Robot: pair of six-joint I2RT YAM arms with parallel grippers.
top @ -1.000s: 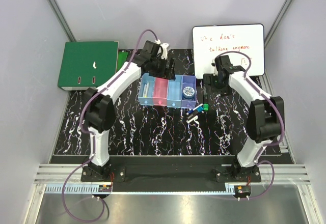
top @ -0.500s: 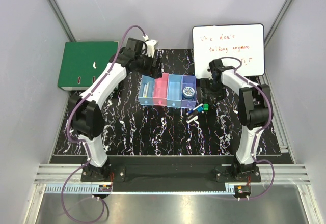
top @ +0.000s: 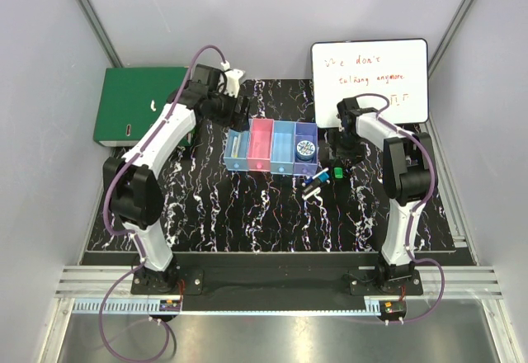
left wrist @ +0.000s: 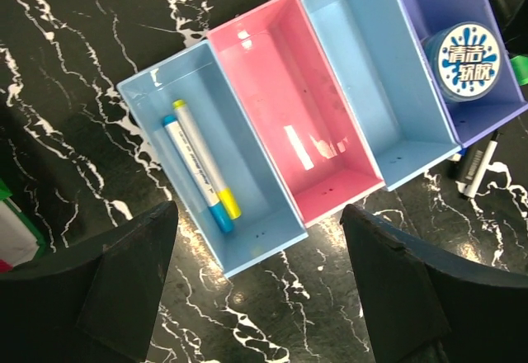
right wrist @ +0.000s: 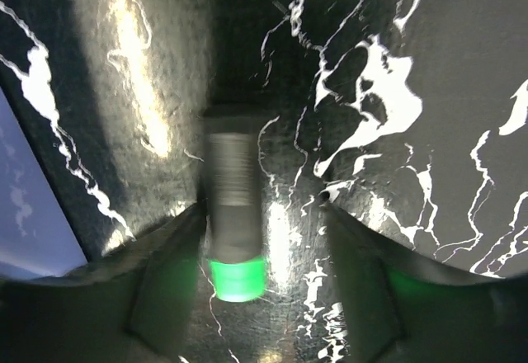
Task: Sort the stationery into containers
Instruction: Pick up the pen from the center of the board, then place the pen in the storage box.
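A row of four joined bins is seen on a black marbled table, coloured light blue, pink, light blue and purple from left to right. Two white markers, one blue-tipped and one yellow-tipped, are laid side by side in the leftmost bin, and a round blue-and-white tin is set in the purple bin, so the sorting is judged to be partly done. The pink bin and the second light blue bin are seen bare. A few loose pens are left on the table just near of the purple bin.

The left arm is stretched far and bent rightward, with its wrist held above the far left corner of the row. The left gripper is spread wide and nothing is held in it; it is probably kept clear so that the other arm can work.

The right arm is folded tightly, its wrist turned downward just right of the purple bin. The right gripper is lowered astride a green-capped marker lying on the table. A gap is visible on the marker's right side, so the marker is not yet clamped. The pose is judged to be set for a pickup.
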